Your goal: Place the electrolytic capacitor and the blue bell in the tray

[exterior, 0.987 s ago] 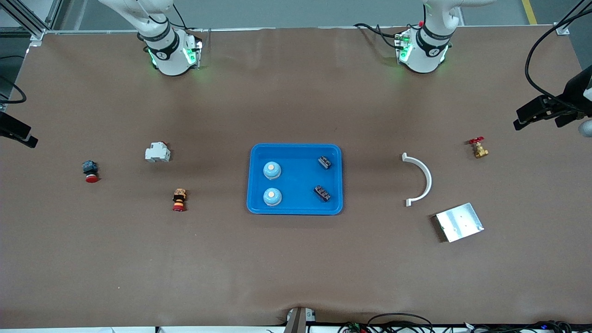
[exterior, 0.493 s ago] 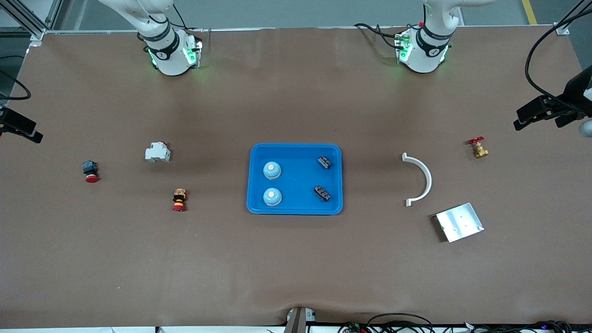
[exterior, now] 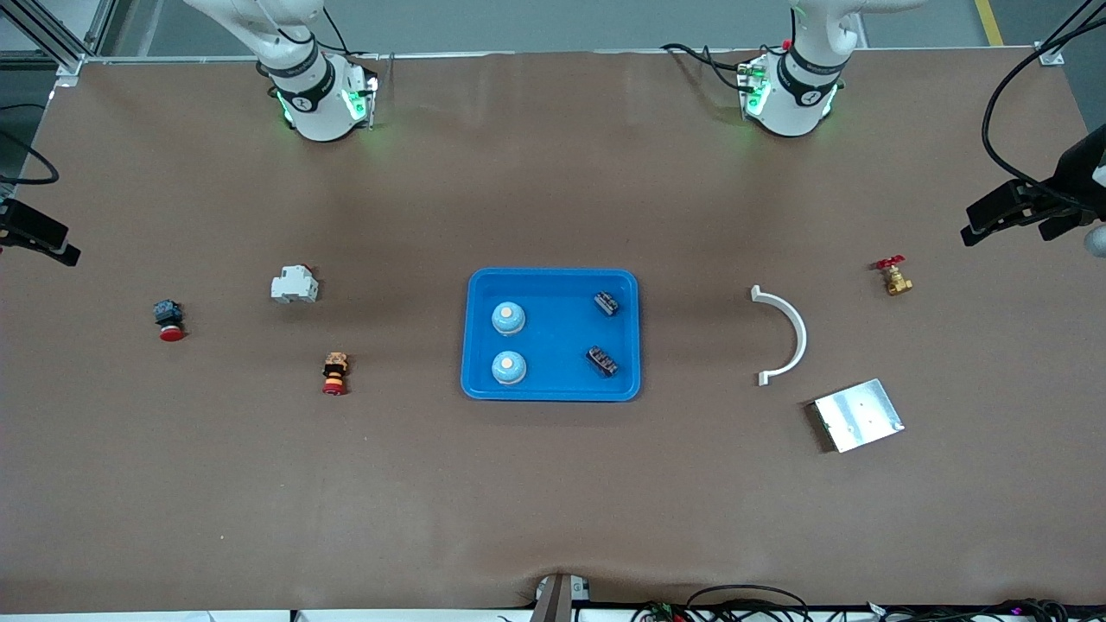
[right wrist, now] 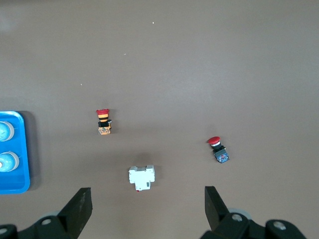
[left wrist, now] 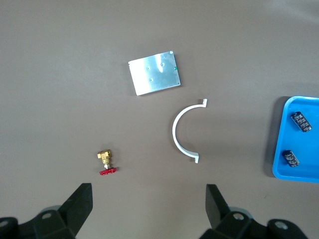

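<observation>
The bright-blue tray (exterior: pixel 557 341) lies mid-table. In it are two blue bells (exterior: pixel 508 318) (exterior: pixel 508 368) and two dark electrolytic capacitors (exterior: pixel 607 303) (exterior: pixel 602 360). My left gripper (left wrist: pixel 148 206) is open and empty, high over the left arm's end of the table (exterior: pixel 1007 220). Its view shows the tray's edge (left wrist: pixel 309 142) and both capacitors (left wrist: pixel 301 121) (left wrist: pixel 291 158). My right gripper (right wrist: pixel 148 205) is open and empty, high over the right arm's end (exterior: pixel 39 238). Its view shows the tray's corner (right wrist: pixel 12 181) and both bells (right wrist: pixel 4 132) (right wrist: pixel 7 162).
Toward the right arm's end lie a white circuit breaker (exterior: pixel 295 284), a red push button on a dark body (exterior: pixel 168 318) and an orange-and-red button (exterior: pixel 334 373). Toward the left arm's end lie a white half-ring clamp (exterior: pixel 785 335), a silver plate (exterior: pixel 858 415) and a brass valve (exterior: pixel 894 276).
My right gripper has shifted slightly at the table's end. The left gripper barely moved. The things on the table have not moved.
</observation>
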